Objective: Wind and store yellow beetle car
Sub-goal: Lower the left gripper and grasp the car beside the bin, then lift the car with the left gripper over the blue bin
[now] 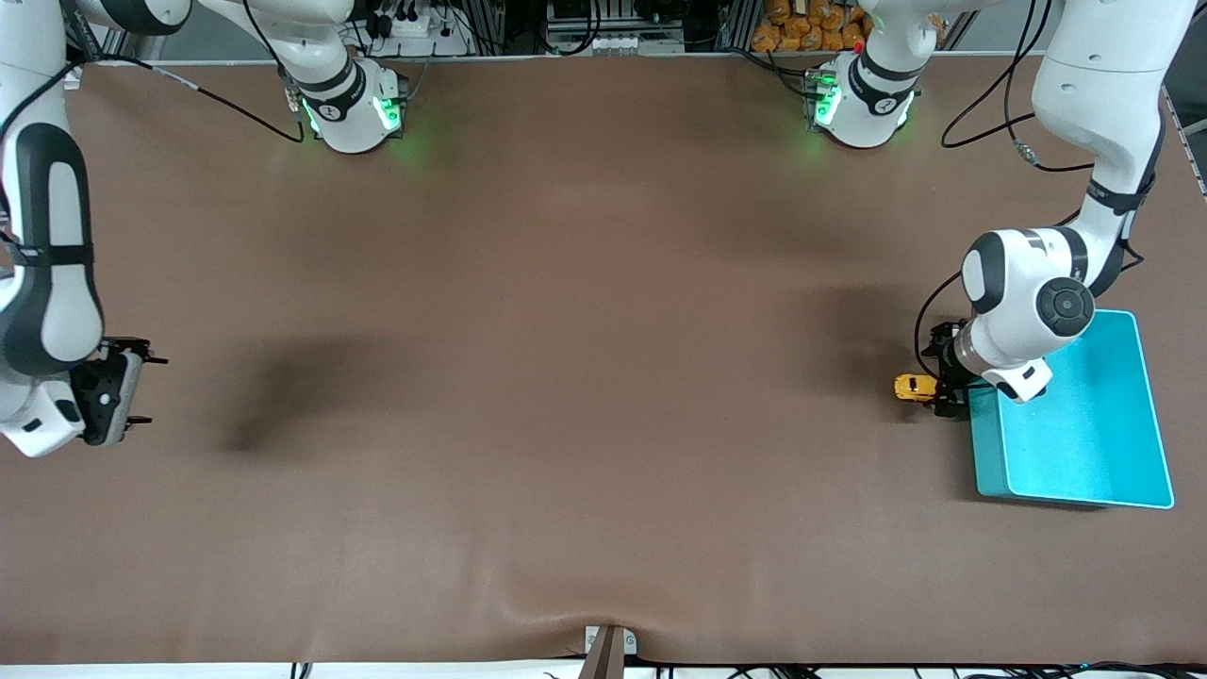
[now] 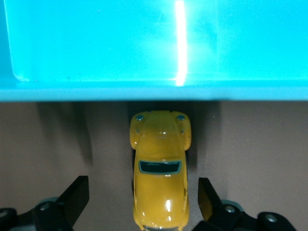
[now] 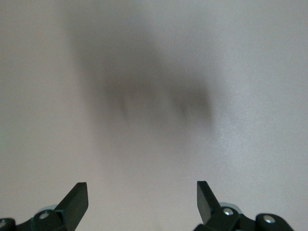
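Note:
The yellow beetle car (image 1: 913, 387) (image 2: 160, 173) stands on the brown table, close beside the turquoise bin (image 1: 1094, 443), on the bin's side toward the right arm's end. One end of the car faces the bin's wall (image 2: 144, 91). My left gripper (image 1: 943, 372) (image 2: 143, 192) is low over the car and open, with one finger on each side of the car and a gap at both. My right gripper (image 1: 146, 389) (image 3: 142, 195) is moving, open, over bare table at the right arm's end, with nothing between its fingers.
The bin holds nothing that I can see. Both arm bases (image 1: 354, 108) (image 1: 858, 104) stand at the table's edge farthest from the front camera. A small clamp (image 1: 608, 646) sits at the edge nearest that camera.

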Robot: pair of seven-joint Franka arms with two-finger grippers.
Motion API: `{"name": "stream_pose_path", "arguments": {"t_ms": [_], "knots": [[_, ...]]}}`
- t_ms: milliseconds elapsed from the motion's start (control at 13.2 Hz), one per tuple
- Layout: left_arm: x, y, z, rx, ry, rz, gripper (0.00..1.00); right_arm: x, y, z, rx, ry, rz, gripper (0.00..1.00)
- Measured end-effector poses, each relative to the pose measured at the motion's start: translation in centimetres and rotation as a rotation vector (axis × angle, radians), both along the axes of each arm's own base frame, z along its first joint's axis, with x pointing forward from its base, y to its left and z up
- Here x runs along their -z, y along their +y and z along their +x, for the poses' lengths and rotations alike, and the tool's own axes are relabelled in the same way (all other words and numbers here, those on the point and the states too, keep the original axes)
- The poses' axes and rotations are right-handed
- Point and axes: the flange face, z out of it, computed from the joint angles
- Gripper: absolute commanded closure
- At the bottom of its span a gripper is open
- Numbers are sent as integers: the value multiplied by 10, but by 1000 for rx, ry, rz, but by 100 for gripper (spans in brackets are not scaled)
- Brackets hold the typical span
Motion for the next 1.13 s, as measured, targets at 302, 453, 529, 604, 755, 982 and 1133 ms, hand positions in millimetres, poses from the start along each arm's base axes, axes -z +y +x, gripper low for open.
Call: {"name": "stream_pose_path", "arguments": {"t_ms": [302,453,529,604,755,982,1133], "knots": [[3,6,2,-9,-22,3,100,-34,10,7,69,25,-7,0],[1,10,4,-15,-34,4,100,-49,17,9,130,21,12,0],[0,11,5,-16,-41,4,100,-61,22,10,186,11,34,0],[-5,11,9,-16,-57,5,100,-75,27,9,239,7,41,0],[-27,9,22,-11,-106,6,100,-109,50,6,353,-3,22,0],[-73,2,39,19,-175,9,100,-165,118,2,475,-42,-13,0],[-97,2,46,54,-177,14,100,-187,146,-6,559,-38,-31,0]]}}
